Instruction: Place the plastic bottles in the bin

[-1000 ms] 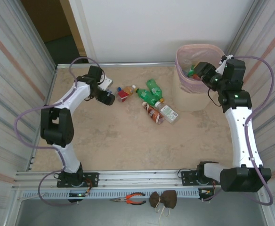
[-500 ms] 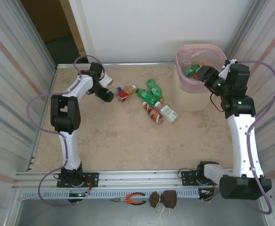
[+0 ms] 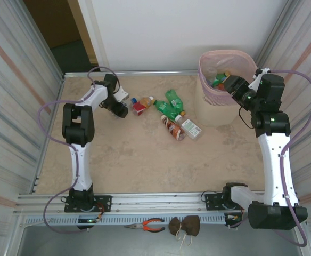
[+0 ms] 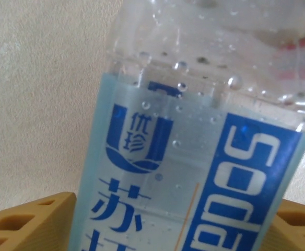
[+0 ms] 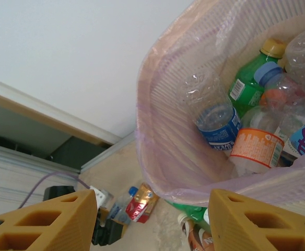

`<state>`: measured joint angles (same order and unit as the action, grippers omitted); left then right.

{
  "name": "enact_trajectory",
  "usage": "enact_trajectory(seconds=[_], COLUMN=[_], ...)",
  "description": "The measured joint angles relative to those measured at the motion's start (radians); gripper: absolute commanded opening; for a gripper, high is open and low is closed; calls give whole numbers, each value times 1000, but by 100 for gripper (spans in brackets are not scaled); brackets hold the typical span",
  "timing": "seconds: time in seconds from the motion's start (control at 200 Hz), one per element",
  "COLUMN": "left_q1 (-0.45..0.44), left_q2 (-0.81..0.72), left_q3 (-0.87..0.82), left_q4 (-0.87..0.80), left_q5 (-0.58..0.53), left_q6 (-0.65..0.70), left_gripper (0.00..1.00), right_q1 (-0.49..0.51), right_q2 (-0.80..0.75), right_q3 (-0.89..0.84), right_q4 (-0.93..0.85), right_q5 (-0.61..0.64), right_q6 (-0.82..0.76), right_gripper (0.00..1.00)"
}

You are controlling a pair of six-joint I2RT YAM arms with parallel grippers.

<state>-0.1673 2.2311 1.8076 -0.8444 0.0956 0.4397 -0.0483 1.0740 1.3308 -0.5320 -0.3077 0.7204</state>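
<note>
Across the left wrist view a clear soda bottle (image 4: 194,157) runs up through the frame, with cap and base both cut off. Its pale blue label reads "Soda" in white block letters on a blue band, turned sideways. Beside that is a crest with the characters 优珍 and a larger 苏, and the character after it is cropped at the bottom edge. At the lower corners the left jaws flank the label, but I cannot tell whether they press on it. From above, that bottle is mostly hidden under the left arm (image 3: 94,98), at the upper left of the tabletop (image 3: 145,160).

At the upper right of the overhead view, the right jaws stand spread and empty just over the rim of the bin (image 5: 163,136). Inside lie a green bottle (image 5: 249,78), a clear one with a blue label (image 5: 212,112) and an orange-labelled bottle (image 5: 257,149), their print too small to read. Another at the right edge is cut off. Several loose bottles (image 3: 172,98) lie on the tabletop left of the bin.
</note>
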Motion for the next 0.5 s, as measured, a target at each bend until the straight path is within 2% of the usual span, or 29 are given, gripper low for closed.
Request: enact_trajectory(seconds=[0.346, 0.501], left_q1=[18, 18], left_q2=[-40, -74], left_q3=[-80, -115], left_q4=[-11, -12], left_q5=[40, 53], left_q6=[-47, -66], left_gripper=[54, 49], right_q1=[0, -3], right_q2=[-8, -23], right_q3=[-11, -13], right_q4=[-6, -15], right_q5=[-1, 0], right_q6=[1, 0], right_gripper=[57, 58])
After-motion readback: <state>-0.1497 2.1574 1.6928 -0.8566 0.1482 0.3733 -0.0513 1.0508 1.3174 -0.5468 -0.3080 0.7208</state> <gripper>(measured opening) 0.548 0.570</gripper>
